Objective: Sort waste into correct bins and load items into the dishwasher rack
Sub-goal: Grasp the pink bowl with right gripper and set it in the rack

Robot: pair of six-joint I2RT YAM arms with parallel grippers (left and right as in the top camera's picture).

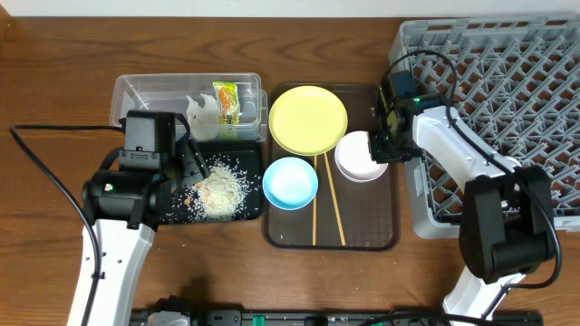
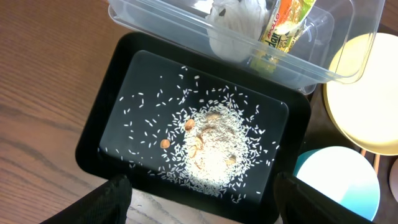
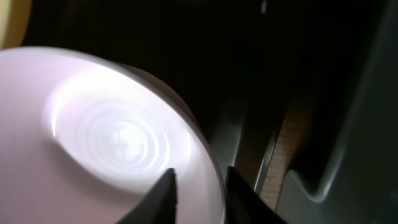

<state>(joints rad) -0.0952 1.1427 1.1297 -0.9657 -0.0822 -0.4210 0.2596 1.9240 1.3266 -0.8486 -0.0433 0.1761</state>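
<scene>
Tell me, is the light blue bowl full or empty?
Empty. The round light blue bowl shows a bare blue inside overhead, with nothing in it.

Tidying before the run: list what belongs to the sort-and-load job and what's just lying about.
Job: tub, wrapper, paper wad, rice, black tray, plate, blue bowl, white bowl, chopsticks, rack.
Lying about: brown tray, cable.

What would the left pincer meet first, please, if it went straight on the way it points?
Most likely the rice pile in the black tray: the open left pincer points down at it, though depth is unclear.
</scene>
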